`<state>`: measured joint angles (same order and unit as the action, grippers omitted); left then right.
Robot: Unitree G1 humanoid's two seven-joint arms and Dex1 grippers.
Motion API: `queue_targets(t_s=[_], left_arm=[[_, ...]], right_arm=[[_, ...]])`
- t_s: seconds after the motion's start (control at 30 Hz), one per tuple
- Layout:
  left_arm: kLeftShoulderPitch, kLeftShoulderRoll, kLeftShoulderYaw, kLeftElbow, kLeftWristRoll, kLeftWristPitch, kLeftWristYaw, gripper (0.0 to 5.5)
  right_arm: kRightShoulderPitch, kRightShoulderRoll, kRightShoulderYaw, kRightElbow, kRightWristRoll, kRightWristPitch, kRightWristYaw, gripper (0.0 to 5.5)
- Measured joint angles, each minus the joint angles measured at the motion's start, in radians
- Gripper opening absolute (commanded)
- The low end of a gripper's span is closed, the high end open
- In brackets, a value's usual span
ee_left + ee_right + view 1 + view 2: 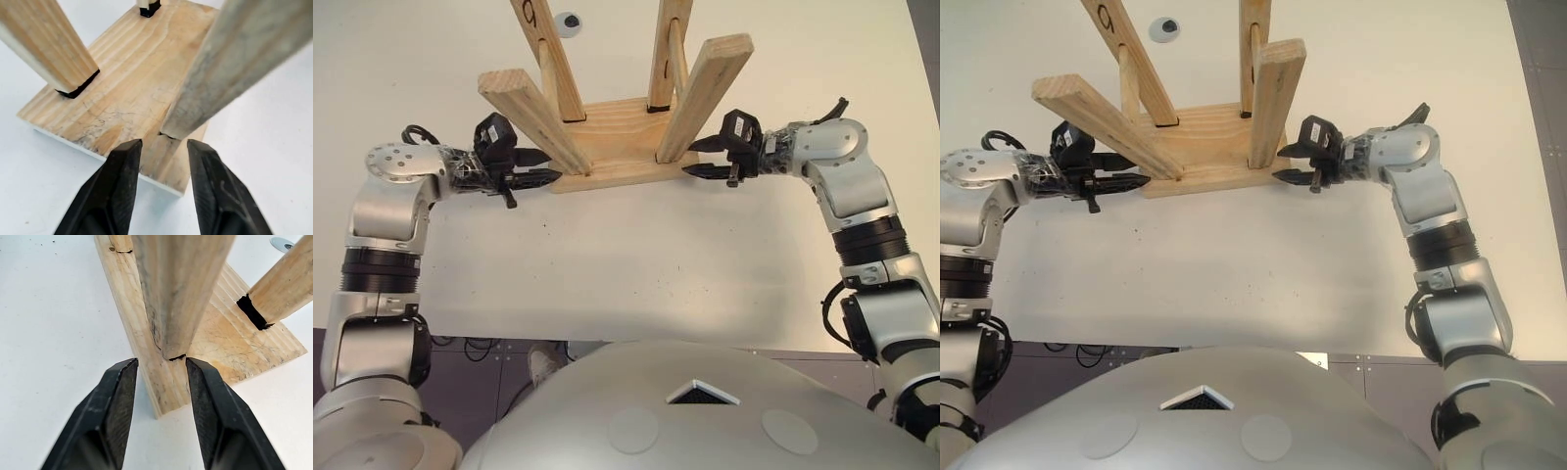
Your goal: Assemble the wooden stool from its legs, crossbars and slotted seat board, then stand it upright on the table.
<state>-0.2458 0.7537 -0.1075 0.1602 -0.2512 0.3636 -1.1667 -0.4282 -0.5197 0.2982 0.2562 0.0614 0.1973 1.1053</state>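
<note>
Stool (617,132): pale bare wood, coarse grain. Table (656,264): smooth matt white.

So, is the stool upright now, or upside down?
Upside down: the seat board lies flat on the table, and the legs point upward.

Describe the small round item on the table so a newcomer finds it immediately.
On the white table rests a wooden stool upside down. Beyond it lies a small disc: flat, round and dark-centred, unlike the pale straight timber nearby.
</note>
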Motion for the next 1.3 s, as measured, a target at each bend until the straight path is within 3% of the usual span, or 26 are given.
queue_targets(t_s=[0.7, 0.83, 0.9, 1.13, 1.3], left_arm=[[-0.023, -0.015, -0.021, -0.024, 0.012, -0.087, -0.039, 1.67], [-0.024, -0.02, -0.016, -0.021, 0.004, -0.072, -0.036, 1.12], [-0.03, -0.023, -0.022, -0.023, -0.003, -0.053, -0.045, 1.1], [-0.063, -0.007, -0.006, -0.052, -0.075, 0.167, -0.076, 1.1], [-0.063, -0.005, 0.035, -0.164, -0.193, 0.409, -0.078, 1.1]], right_arm=[[-0.105, 0.045, 0.018, 0.13, 0.015, 0.003, 0.046, 1.79], [-0.125, 0.069, 0.018, 0.154, 0.017, 0.007, 0.068, 1.79], [-0.127, 0.083, 0.023, 0.165, 0.018, 0.007, 0.079, 1.5], [-0.146, 0.072, 0.013, 0.149, 0.064, 0.125, 0.158, 1.26], [-0.152, -0.011, -0.015, 0.023, 0.175, 0.444, 0.24, 1.26]])
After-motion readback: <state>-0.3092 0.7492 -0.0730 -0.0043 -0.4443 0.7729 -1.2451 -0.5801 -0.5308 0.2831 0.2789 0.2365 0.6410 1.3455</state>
